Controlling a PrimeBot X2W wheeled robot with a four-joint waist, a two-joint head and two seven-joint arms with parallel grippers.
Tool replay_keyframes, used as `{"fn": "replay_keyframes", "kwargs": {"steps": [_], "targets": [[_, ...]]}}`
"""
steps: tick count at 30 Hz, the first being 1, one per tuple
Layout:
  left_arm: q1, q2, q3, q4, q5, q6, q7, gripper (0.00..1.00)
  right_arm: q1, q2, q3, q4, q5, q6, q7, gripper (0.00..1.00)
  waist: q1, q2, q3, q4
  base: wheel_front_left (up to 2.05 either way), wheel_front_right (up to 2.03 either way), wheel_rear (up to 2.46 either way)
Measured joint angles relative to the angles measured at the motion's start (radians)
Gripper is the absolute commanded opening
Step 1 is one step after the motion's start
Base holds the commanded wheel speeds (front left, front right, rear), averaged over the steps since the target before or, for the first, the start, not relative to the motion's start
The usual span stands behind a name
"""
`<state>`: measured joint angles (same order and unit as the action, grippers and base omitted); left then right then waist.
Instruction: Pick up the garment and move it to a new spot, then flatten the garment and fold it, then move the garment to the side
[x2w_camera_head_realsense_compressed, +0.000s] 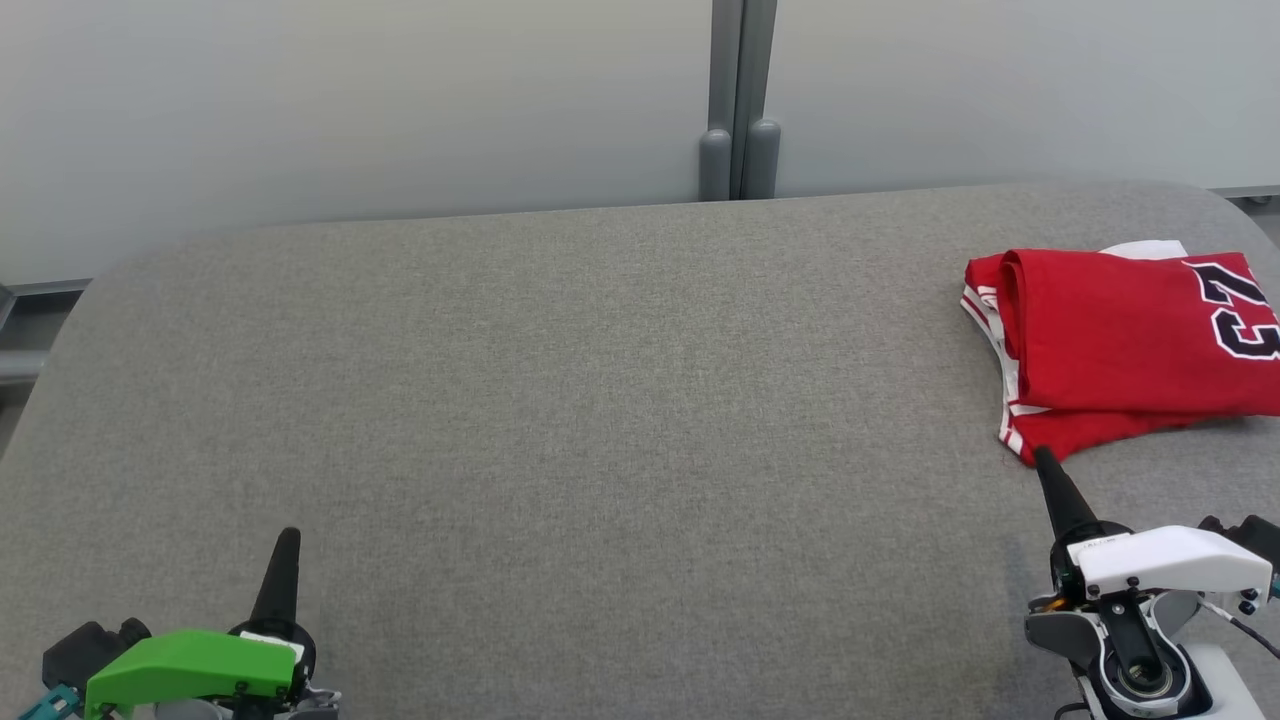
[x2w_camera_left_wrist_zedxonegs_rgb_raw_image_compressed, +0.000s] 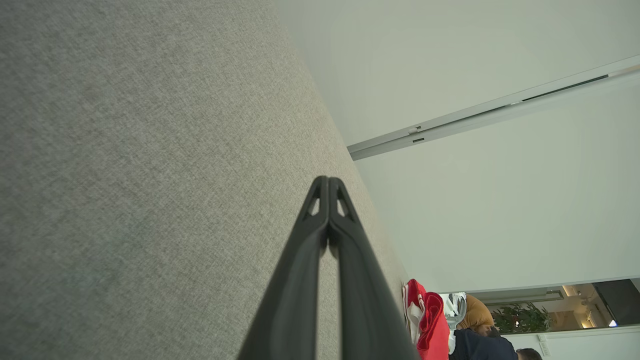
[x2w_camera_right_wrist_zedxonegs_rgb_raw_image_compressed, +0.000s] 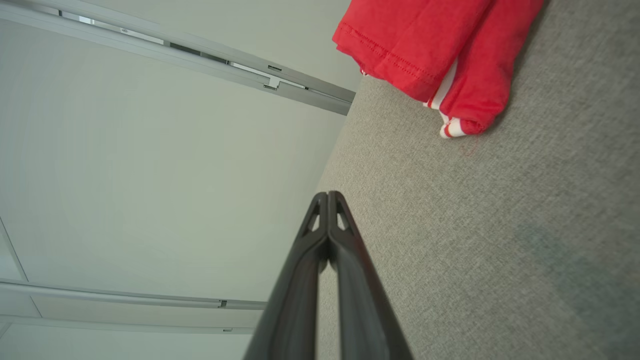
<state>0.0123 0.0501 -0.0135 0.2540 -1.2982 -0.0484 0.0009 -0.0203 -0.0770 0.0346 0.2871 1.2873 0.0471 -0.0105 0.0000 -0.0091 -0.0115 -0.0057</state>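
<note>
At lower left of the head view: left gripper (x2w_camera_head_realsense_compressed: 289, 540), green-shelled, fingers pressed together tip to tip, pointing up-frame over the grey fabric table (x2w_camera_head_realsense_compressed: 600, 400). Centre: plain grey cloth. Upper centre: grey double post (x2w_camera_head_realsense_compressed: 738, 100) between pale wall panels (x2w_camera_head_realsense_compressed: 350, 100). Upper right: garment (x2w_camera_head_realsense_compressed: 1110, 340), a red jersey with white trim and black numerals, folded, lying flat on the table and cut by the frame edge. Its long axis runs left-right, folded edge to the left, striped hem corner to the lower left. Lower right: right gripper (x2w_camera_head_realsense_compressed: 1045, 462), white-shelled, fingers closed together, aimed at that corner, near it but apart in the right wrist view. Left wrist view, lower right: person (x2w_camera_left_wrist_zedxonegs_rgb_raw_image_compressed: 480, 340) beyond the garment.
</note>
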Motion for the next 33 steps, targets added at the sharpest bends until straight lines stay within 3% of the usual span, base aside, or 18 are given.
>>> {"fn": "replay_keyframes", "kwargs": {"steps": [33], "targets": [[-0.068, -0.004, 0.079, 0.025, -0.311, -0.072, 0.097, 0.00, -0.034, 0.014, -0.132, -0.002, 0.342, 0.067, 0.091, 0.00, 0.0000, 0.0000, 0.014, 0.006, 0.00, 0.00, 0.00]]}}
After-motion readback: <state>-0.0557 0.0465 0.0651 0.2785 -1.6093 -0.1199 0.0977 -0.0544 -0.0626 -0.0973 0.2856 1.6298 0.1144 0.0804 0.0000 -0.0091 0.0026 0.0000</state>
